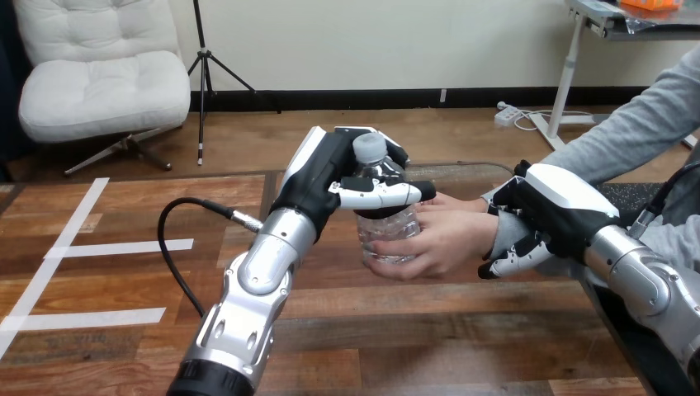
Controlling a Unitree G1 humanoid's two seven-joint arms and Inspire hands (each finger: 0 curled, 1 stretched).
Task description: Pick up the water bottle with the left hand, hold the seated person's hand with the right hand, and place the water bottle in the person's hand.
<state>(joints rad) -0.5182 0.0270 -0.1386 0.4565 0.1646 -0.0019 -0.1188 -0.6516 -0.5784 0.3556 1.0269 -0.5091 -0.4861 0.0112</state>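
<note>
One water bottle [386, 239], two robot hands, one person's two hands over the table [413, 330].
Head view: left hand [330, 177] curled shut round the bottle's upper half; one of the person's hands cupping its lower half; right of the bottle, right hand [553, 210] curled round the person's wrist [498, 231].

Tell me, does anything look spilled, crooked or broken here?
Nothing stands out. The water bottle is upright and capped, gripped by the left hand and one of the person's hands; no water on the table.
</note>
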